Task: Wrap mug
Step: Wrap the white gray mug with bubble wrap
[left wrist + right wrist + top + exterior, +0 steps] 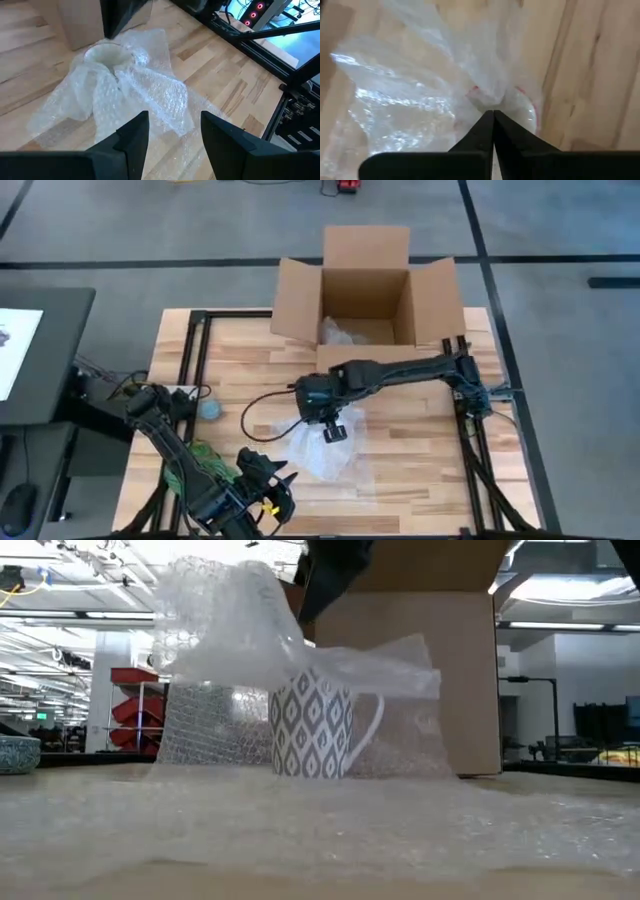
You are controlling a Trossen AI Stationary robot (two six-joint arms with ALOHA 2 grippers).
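Pinching the bubble wrap (485,95) above the mug (312,725), your right gripper (493,116) is clamped tight; your left gripper (170,132) is waiting, fingers apart.

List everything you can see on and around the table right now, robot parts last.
Mug: one, grey-and-white patterned, upright on the wrap at table centre.
Bubble wrap: one clear sheet, under the mug, one edge lifted over it.
Cardboard box: one, brown, open, at the table's far edge.
Bowl: one, blue-grey, left side of table.
Table: one, light wood.
Right end effector: shut on the bubble wrap above the mug.
Left end effector: open, near edge, waiting.
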